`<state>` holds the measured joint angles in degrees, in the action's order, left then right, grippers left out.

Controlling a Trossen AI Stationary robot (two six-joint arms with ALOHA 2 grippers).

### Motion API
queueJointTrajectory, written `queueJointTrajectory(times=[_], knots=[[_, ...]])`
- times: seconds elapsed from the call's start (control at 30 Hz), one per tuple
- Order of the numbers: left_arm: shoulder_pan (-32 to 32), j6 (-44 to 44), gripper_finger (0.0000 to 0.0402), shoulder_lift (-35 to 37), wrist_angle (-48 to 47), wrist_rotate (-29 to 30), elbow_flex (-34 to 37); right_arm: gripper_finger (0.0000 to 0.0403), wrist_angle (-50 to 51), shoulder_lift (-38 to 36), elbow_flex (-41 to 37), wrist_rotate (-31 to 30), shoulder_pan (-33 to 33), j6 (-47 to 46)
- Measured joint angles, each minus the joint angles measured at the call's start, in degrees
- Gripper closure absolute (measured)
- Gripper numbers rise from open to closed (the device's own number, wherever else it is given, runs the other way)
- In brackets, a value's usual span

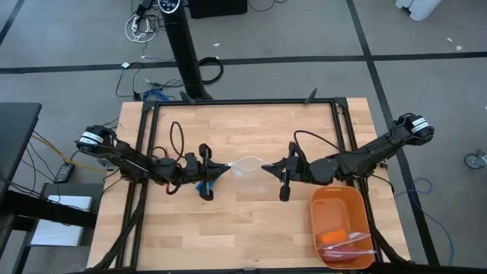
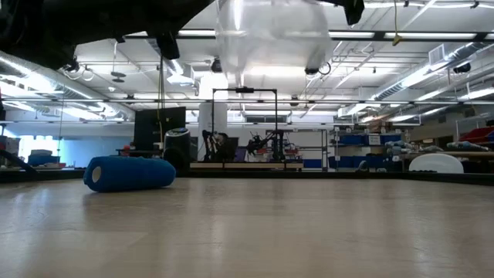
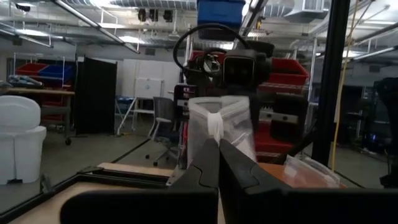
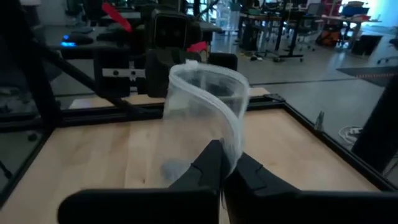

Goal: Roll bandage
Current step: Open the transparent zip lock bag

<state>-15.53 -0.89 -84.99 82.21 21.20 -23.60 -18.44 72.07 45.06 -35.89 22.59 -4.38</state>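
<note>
Above the middle of the desk (image 1: 251,221), a clear bag (image 1: 246,167) is held stretched between the two arms. The left gripper (image 1: 219,169) is pinched shut on the bag's edge at 9 o'clock and the right gripper (image 1: 268,169) on its edge at 3 o'clock; in each wrist view the jaws are seen closed on the thin plastic.

The bandage (image 2: 130,173) lies on the desk as a short blue cylinder on its side, below the left gripper, where a patch of blue shows in the high view (mostly hidden there by the arm). From desk level it is seen resting free, touched by nothing.

It is judged to be light, soft and compressible, with a fabric surface that should not slip in the jaws. Being round, it may roll away if nudged from the side. A hold across its middle, with the jaws closing on the curved sides, is judged best, firm enough to dent it slightly; a grip on a loose end might unwind it.

At 5 o'clock an orange tray (image 1: 319,228) stands apart.
</note>
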Motion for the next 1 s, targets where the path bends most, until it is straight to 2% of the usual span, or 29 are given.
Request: queueJointTrajectory(times=[0.37,0.6,0.7,1.0], knots=[[0.2,0.0,0.0401,-0.1,-9.6,-0.5,-4.9,0.0401,0.0,0.1,0.0,7.3,-2.9,-0.1],[0.7,-1.5,0.0401,-0.1,-16.6,-1.2,-9.4,0.0402,-3.5,4.2,0.3,14.6,-5.8,0.1],[1.1,-1.5,0.0401,-0.1,-16.0,-3.2,-9.8,0.0402,-3.4,6.4,2.0,15.1,-6.5,0.8],[1.3,0.7,0.0401,-1.5,-16.1,-4.0,-9.8,0.0402,-1.4,10.7,7.6,19.6,-8.5,3.0]])
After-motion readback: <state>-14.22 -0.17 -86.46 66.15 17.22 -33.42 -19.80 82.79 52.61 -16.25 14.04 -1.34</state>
